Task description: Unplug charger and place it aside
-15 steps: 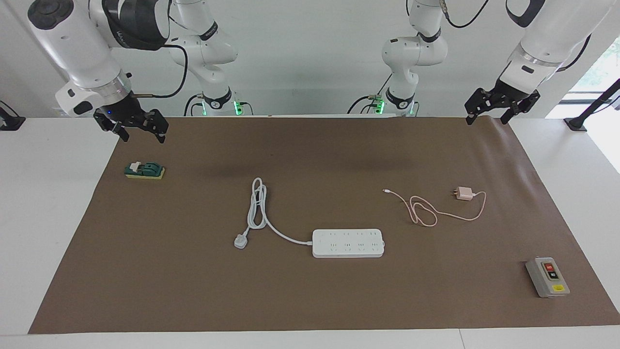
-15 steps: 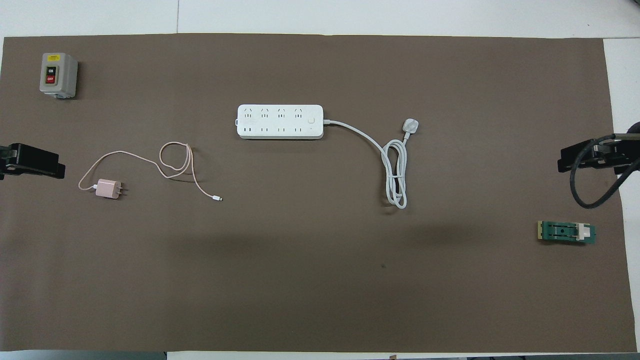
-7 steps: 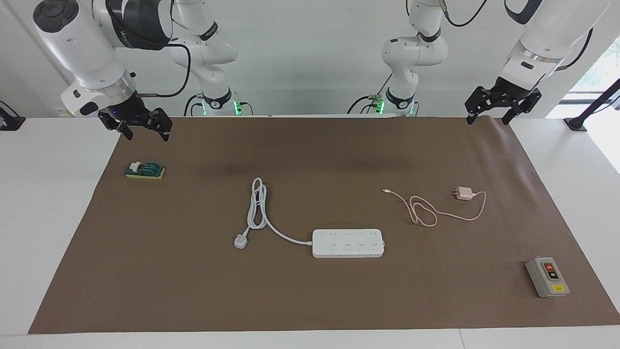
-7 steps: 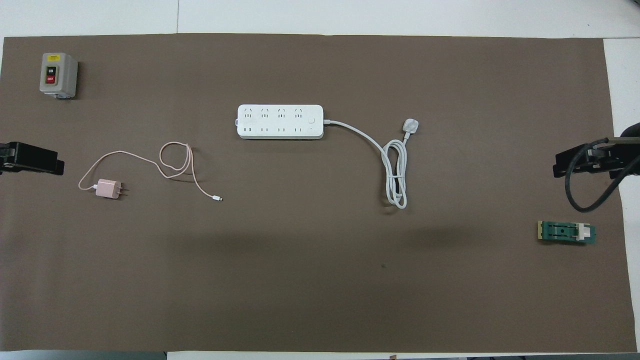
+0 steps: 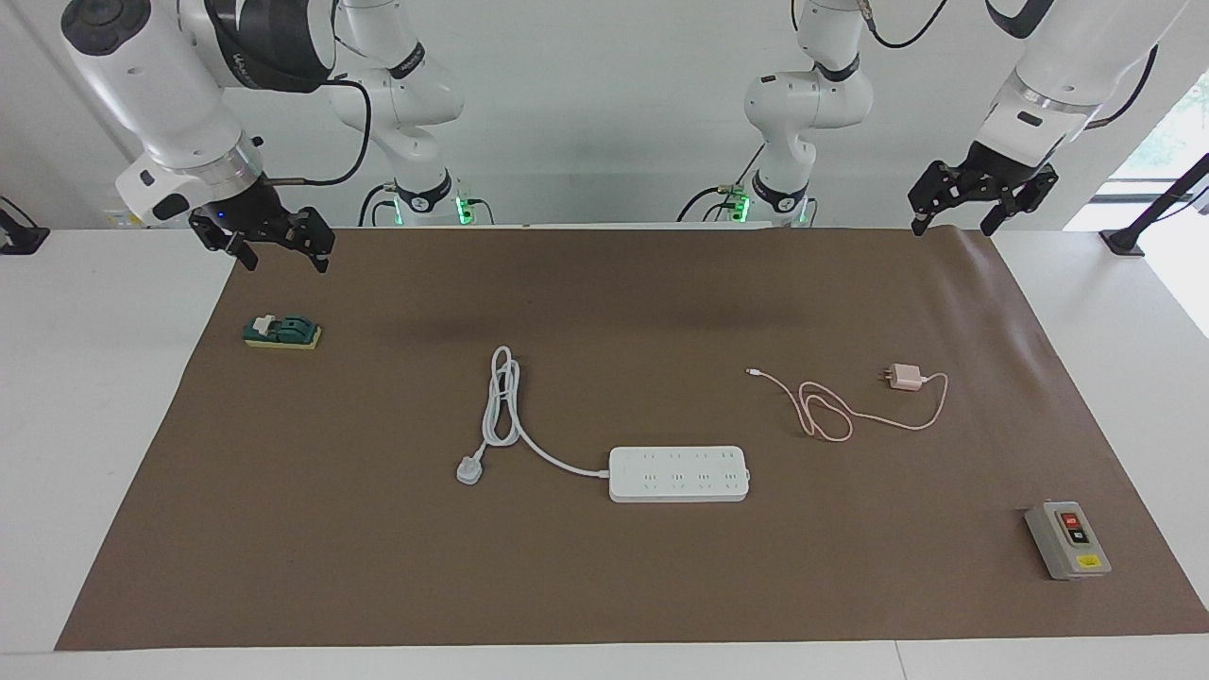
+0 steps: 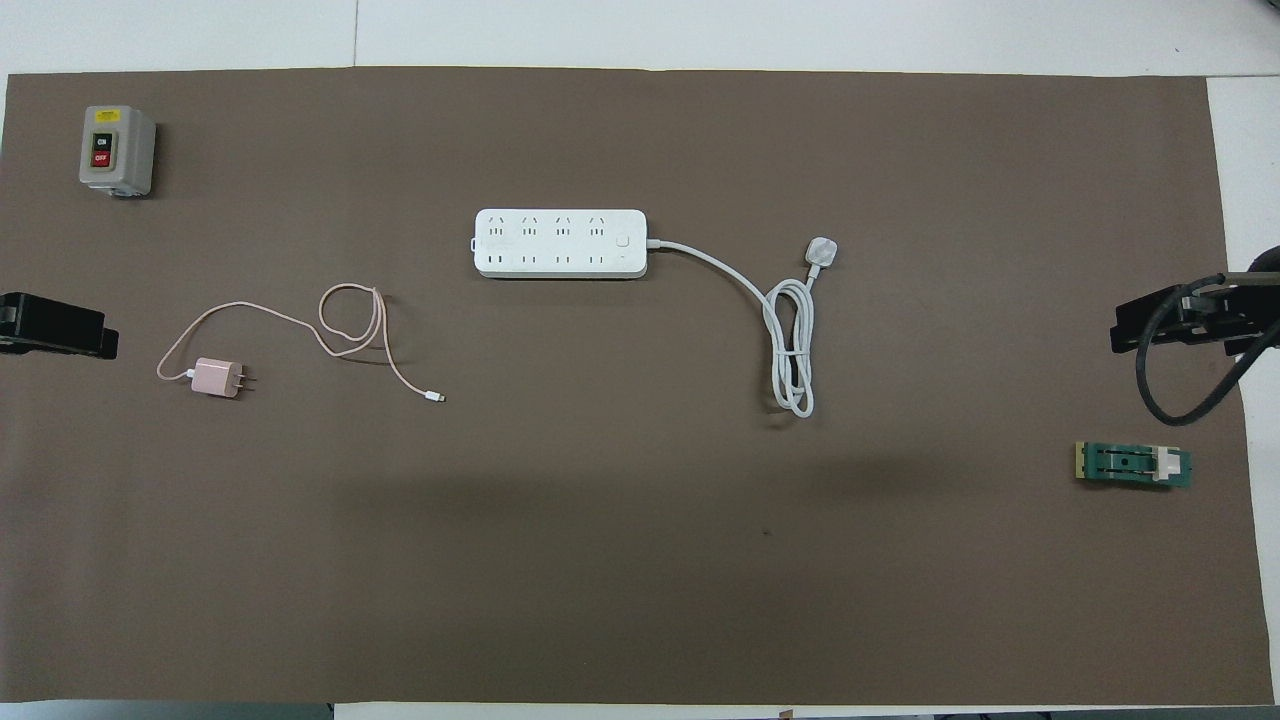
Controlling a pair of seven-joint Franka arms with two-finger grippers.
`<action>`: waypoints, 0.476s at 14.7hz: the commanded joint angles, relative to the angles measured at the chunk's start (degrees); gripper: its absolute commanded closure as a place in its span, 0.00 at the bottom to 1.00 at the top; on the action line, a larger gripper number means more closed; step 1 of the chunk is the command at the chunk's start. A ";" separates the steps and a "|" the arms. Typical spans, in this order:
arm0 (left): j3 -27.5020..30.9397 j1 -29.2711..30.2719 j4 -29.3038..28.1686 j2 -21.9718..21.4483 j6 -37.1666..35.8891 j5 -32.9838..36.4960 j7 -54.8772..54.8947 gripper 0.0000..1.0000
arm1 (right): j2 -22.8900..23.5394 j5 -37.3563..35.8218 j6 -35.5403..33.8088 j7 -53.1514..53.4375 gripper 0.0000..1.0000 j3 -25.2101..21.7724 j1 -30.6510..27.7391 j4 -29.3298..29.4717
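Note:
The pale pink charger [image 5: 909,378] lies on its side on the brown mat, prongs bare, toward the left arm's end; it also shows in the overhead view [image 6: 215,377]. Its thin pink cable [image 5: 831,416] loops loosely toward the mat's middle. It is apart from the white power strip [image 5: 678,473], nearer to the robots than it, and no plug sits in the strip [image 6: 560,243]. My left gripper [image 5: 952,223] is open and empty, raised over the mat's edge at the left arm's end. My right gripper [image 5: 283,261] is open and empty, raised over the mat's edge at the right arm's end.
The strip's thick white cord ends in a white three-pin plug [image 5: 469,469] lying on the mat. A grey switch box [image 5: 1067,539] stands at the left arm's end, farther from the robots than the charger. A small green block [image 5: 281,332] lies under the right gripper's side.
The left gripper has hardly moved. The right gripper has shifted a little. The charger, cable and strip have not moved.

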 commanded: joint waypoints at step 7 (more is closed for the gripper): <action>0.44 -0.73 -1.62 -1.66 0.01 0.28 0.45 0.00 | -0.96 0.22 -1.19 0.75 0.00 0.47 -0.69 -0.34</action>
